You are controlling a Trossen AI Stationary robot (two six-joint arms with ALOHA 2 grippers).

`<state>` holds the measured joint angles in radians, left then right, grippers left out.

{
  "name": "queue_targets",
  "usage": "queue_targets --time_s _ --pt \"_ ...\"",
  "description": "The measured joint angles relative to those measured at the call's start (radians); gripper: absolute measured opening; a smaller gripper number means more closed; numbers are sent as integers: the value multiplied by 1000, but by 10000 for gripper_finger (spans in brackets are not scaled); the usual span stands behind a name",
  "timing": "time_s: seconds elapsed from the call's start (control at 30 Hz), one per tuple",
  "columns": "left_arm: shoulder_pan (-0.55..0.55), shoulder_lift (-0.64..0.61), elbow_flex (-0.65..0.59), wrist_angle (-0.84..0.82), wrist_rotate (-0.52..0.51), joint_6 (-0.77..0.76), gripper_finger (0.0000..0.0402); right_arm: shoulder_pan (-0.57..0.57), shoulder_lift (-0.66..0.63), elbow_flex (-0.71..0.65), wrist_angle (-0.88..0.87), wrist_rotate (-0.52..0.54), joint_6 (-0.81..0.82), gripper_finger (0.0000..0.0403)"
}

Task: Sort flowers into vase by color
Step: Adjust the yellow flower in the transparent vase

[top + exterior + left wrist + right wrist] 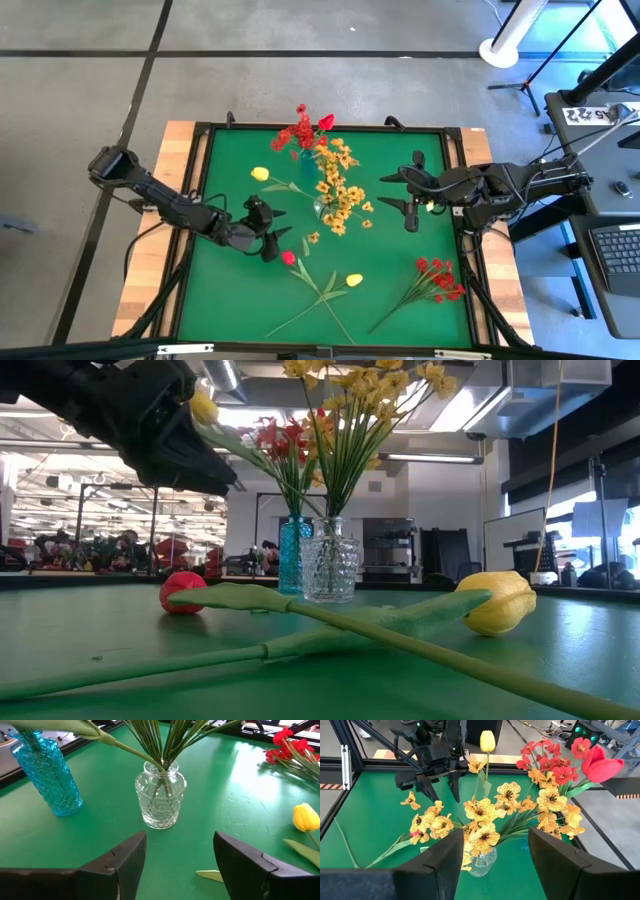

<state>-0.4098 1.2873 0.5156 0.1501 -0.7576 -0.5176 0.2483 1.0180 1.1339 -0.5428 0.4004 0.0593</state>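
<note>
A clear glass vase (329,207) (160,795) holds yellow-orange sprigs (485,815) and a leaning yellow bud (260,173). Behind it, a blue vase (46,775) holds red blooms (300,132) and a red bud (601,764). On the mat lie a red bud (289,257) and a yellow bud (354,280) with crossed stems, a red sprig (437,278) and a small loose green leaf (312,238). My left gripper (272,240) (177,845) hovers open just left of the clear vase. My right gripper (398,198) (495,840) hovers open to the vase's right.
A black frame (205,150) borders the green mat, with wooden table edges outside it. Bare mat lies at the near left corner (225,300) and the far right (420,150). A laptop (620,250) and stands sit beyond the table's right side.
</note>
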Motion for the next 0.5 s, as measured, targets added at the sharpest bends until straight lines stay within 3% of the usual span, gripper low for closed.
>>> queue_targets --time_s 0.5 --pt "-62 -59 0 -49 -23 -52 221 0 -84 0 -83 3 123 220"
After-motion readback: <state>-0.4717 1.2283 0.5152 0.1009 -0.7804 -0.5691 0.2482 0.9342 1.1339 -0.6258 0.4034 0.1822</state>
